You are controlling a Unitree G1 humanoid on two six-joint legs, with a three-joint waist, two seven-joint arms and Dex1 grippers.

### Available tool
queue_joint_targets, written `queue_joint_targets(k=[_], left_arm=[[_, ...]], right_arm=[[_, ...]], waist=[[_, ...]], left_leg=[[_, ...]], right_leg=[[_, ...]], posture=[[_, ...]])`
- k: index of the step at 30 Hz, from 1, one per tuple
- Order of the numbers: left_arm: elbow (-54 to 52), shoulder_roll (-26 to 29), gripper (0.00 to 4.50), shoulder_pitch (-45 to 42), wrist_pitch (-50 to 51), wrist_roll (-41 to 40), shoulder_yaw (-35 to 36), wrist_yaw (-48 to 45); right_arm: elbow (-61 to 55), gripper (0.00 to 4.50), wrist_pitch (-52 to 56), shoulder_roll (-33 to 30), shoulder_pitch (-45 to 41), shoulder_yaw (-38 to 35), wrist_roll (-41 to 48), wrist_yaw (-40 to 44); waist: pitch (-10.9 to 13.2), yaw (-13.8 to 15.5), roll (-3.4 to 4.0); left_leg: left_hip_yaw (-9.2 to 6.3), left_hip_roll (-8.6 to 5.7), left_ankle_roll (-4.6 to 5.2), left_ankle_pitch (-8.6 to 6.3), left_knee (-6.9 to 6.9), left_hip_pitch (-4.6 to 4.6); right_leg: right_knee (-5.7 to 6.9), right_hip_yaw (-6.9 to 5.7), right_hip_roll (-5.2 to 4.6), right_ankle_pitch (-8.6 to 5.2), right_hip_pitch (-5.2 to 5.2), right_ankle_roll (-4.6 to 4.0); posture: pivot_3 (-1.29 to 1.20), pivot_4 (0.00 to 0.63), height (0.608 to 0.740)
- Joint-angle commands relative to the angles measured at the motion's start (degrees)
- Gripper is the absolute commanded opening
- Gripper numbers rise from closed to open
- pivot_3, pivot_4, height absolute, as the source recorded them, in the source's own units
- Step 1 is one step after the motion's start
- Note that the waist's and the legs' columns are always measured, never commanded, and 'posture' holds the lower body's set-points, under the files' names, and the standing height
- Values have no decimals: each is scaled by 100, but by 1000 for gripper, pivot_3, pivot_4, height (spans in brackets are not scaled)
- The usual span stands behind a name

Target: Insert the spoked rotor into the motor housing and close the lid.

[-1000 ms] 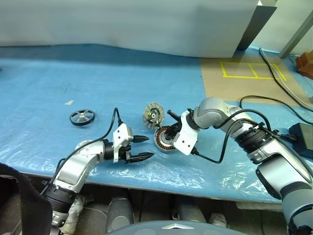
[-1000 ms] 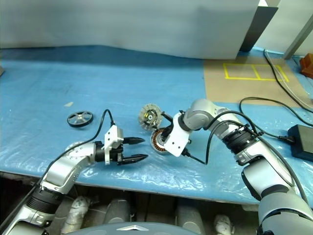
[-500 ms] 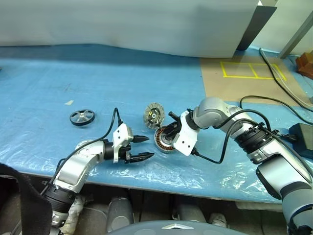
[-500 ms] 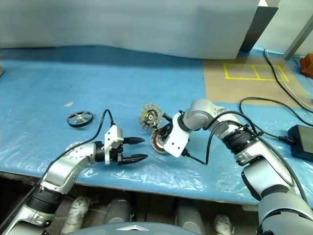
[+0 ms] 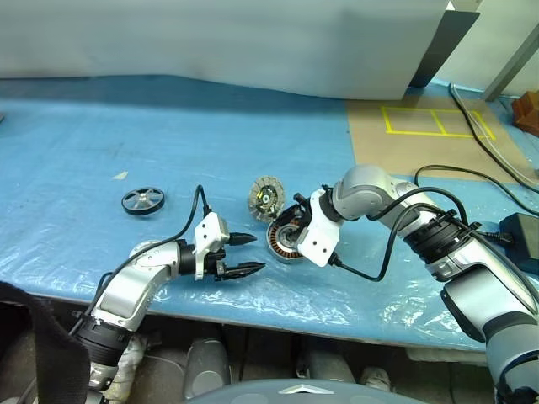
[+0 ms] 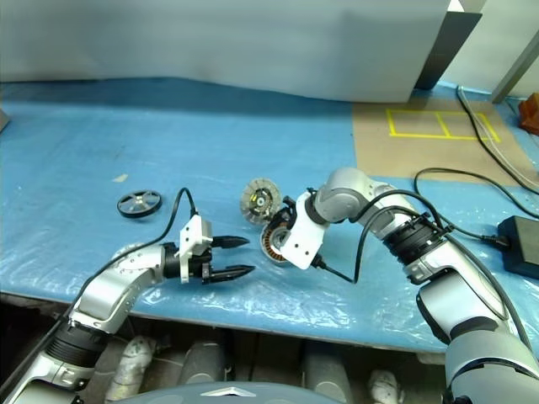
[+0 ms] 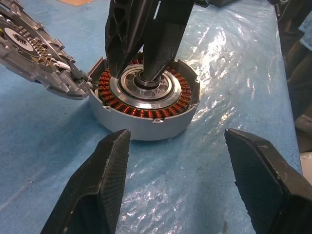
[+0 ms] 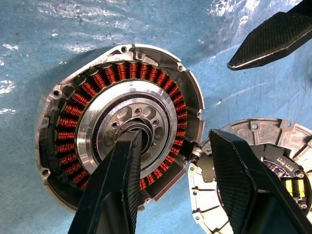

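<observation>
On a workbench covered in blue plastic sheeting (image 5: 101, 109), the motor housing (image 7: 146, 105) sits open, its ring of copper-coloured windings exposed around a silver centre. The lid (image 5: 264, 198) is swung back from the housing's far edge, joined there and tilted up, its ribbed rim and yellow-marked dark centre facing the camera.

The right gripper (image 8: 170, 146) points steeply down over the housing with its fingers parted to a moderate gap and nothing held between them. In the right wrist view one finger (image 8: 119, 180) has its tip at the central bore, while the other lies across the gap towards the lid; whether the tip actually touches the metal is hard to tell.

The left gripper (image 5: 244, 254) hovers just above the sheet, near the housing on the robot's left, pointing towards it. Its two black fingers (image 7: 105, 180) stand wide apart and empty, framing the housing in the left wrist view.

The spoked rotor (image 5: 141, 200) lies flat on the sheet well apart from both, off to the left, black ring and silver spokes showing.
</observation>
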Motion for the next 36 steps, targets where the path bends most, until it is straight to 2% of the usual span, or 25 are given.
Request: queue_joint_targets(k=[1, 29, 36], left_arm=[[-118, 18, 3279, -53, -51, -51, 50, -50], [-126, 6, 3279, -21, -34, -40, 32, -30], [-139, 14, 3279, -11, -32, -39, 32, -32]], right_arm=[[-61, 2276, 3, -22, -46, -32, -13, -65], [-66, 2276, -27, 145, -128, 70, 5, -27], [-82, 2276, -62, -46, -62, 31, -32, -10]], waist=[[0, 0, 0], [1, -11, -1], [1, -9, -1]], left_leg=[[0, 0, 0, 0, 0, 0], [0, 1, 0, 0, 0, 0], [0, 0, 0, 0, 1, 0]], right_leg=[[0, 0, 0, 0, 0, 0], [1, 0, 1, 0, -1, 0], [1, 0, 1, 0, 0, 0]], posture=[[0, 150, 740], [0, 150, 740], [0, 150, 740]])
